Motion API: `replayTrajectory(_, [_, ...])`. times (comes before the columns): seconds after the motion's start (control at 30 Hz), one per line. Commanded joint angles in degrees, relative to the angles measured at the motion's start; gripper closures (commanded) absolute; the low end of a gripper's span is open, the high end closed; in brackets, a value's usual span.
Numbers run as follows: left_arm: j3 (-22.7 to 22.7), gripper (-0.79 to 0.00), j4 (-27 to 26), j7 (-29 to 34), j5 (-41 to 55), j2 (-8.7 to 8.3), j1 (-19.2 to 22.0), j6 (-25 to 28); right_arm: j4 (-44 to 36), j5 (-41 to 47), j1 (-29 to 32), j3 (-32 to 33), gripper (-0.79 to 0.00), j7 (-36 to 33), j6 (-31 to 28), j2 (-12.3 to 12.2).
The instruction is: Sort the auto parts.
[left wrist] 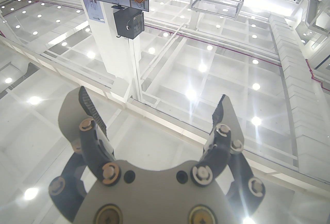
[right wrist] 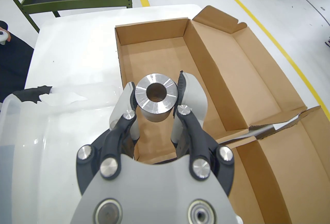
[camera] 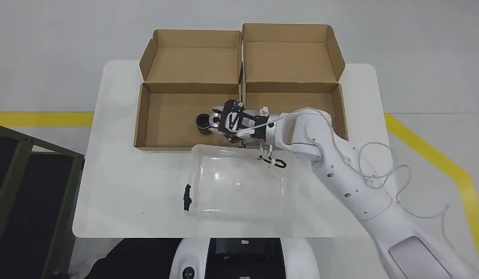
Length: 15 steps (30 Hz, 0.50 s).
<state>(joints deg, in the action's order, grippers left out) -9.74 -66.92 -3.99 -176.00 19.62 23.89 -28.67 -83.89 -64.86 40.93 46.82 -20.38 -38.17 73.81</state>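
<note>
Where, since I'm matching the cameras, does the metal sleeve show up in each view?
Top view: metal sleeve in the right gripper, over the left cardboard box.
Left wrist view: the open left gripper faces the ceiling.
Right wrist view: centre, sleeve clamped end-up above that box's floor.
Shared landmark: the left cardboard box.

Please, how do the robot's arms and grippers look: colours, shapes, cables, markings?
The right arm is glossy white with rounded segments, a thin pale cable looping beside it and a small black marking near the wrist. The right gripper and left gripper are alike: grey metal base with round screws, black link bars, pale fingers lined with black toothed pads.
</note>
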Motion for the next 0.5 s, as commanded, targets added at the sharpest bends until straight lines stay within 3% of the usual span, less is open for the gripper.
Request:
replayTrajectory(0.0, [0.0, -0.785, 0.0, 0.0, 0.0, 0.0, 0.0, 0.0, 1.0, 0.0, -0.6, -0.6, 0.0, -0.5, 0.4, 0.3])
replayTrajectory(0.47, [0.0, -0.785, 0.0, 0.0, 0.0, 0.0, 0.0, 0.0, 8.9, 0.2, -4.6, -5.0, 0.0, -3.1, 2.3, 2.8])
